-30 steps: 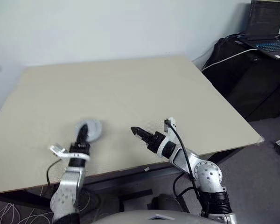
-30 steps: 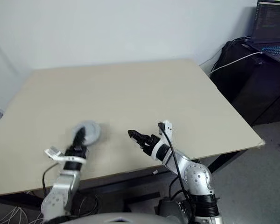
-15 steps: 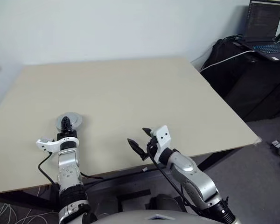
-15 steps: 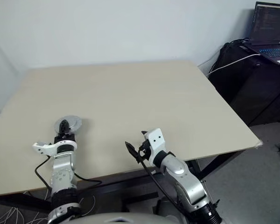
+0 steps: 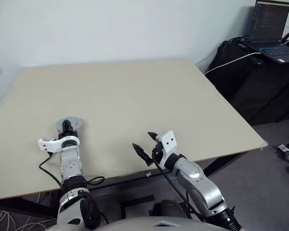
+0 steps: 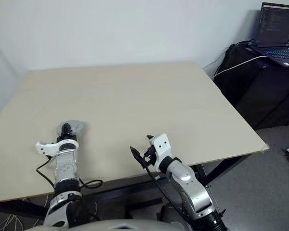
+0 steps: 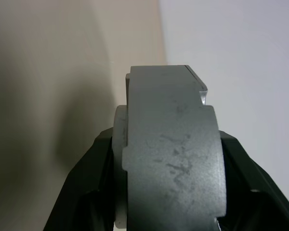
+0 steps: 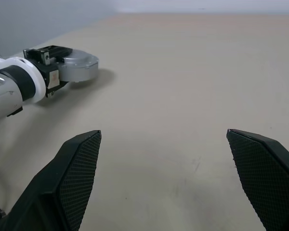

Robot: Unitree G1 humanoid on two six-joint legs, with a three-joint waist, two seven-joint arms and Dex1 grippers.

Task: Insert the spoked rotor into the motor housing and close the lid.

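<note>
Left end effector (image 5: 66,128) pinches a round silver-grey motor assembly (image 8: 78,66), apparently lidded, at the counter's (image 5: 135,91) near left. Right end effector (image 5: 145,145) hovers spread, empty. Lower the assembly level, releasing only once flat.

Your worktop (image 5: 135,91) lies bare ahead and to the right; pass freely there. Only the motor assembly in the left gripper (image 5: 66,126) blocks the near left.

Office or lab; laptop (image 5: 269,30); bare table (image 5: 135,96)
</note>
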